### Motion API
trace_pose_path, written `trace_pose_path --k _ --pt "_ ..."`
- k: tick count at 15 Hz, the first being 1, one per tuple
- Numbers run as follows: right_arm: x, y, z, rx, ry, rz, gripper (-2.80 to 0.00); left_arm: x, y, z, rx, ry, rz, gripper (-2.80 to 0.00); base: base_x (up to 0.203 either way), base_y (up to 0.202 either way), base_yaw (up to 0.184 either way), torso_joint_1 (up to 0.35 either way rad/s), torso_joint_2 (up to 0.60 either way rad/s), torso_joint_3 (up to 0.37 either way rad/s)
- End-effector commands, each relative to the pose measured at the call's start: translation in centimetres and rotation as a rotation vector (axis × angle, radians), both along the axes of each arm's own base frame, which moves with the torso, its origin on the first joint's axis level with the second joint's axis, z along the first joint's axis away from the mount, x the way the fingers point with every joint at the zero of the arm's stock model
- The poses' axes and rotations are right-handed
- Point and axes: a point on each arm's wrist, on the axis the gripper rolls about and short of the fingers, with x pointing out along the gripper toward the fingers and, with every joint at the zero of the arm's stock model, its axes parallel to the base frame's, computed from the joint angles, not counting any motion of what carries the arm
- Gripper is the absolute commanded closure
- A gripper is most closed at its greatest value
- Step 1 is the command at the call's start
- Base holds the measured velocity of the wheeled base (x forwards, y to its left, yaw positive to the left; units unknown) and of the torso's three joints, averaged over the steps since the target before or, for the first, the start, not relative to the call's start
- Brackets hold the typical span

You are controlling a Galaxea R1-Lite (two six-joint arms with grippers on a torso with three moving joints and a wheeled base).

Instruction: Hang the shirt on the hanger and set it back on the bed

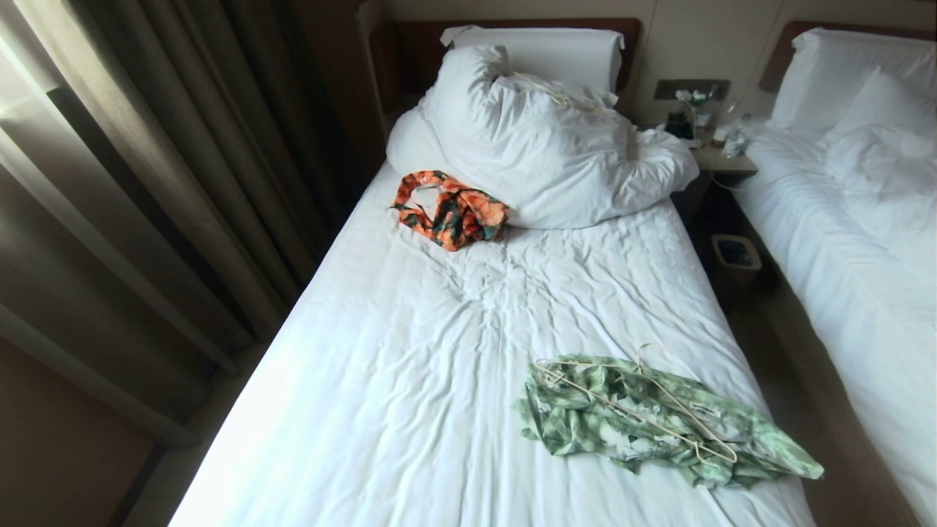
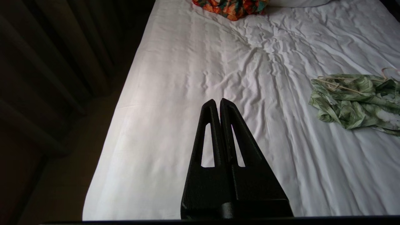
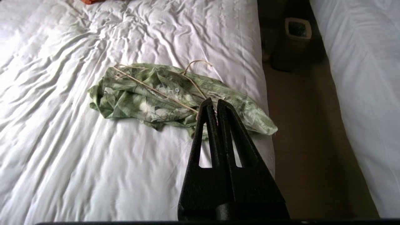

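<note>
Shirt (image 3: 150, 100): crumpled in a loose heap on the bed (image 1: 410, 380), toward its foot and its right edge, with the hanger (image 3: 162, 93) lying slantwise on top of it, not threaded through. Soft, light, floppy cloth by the look of it; likely to sag and slip off thin wire, so best taken at the collar or a shoulder seam, where folds bunch thick enough for a firm pinch. Hanger thin, stiff and light, probably slick; hook (image 3: 197, 64) lifted a little off the cloth at the far side, the easiest place to catch without dragging fabric along. Right gripper (image 3: 212, 103) above the near edge of the heap, jaws pressed together and empty, tips just short of the hanger's near end, cloth directly beyond and below them. Left gripper (image 2: 217, 101) likewise closed on nothing, over bare sheet, with the shirt well off to the jaws' right side and farther ahead. Neither arm in the head view. Hard to make out: collar, buttons and sleeve openings, all lost in the folds; whether any part of the wire sits under cloth at the near end, masked there by the right jaws. Far end of the shirt cut off at the frame edge in the left wrist view.
</note>
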Motion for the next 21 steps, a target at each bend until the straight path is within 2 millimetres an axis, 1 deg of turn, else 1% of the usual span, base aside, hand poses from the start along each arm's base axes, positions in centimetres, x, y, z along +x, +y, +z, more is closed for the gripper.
trace_pose_path --k 1,21 --pt "0.04 0.0 -0.13 0.034 0.003 -0.001 0.0 0.0 0.0 0.0 0.0 0.0 0.001 0.0 0.0 0.0 0.0 0.0 0.0 0.0" --pt "0.04 -0.01 -0.13 0.041 0.003 -0.003 0.0 0.0 0.0 0.0 0.0 0.0 0.001 0.0 0.0 0.0 0.0 0.0 0.0 0.0"
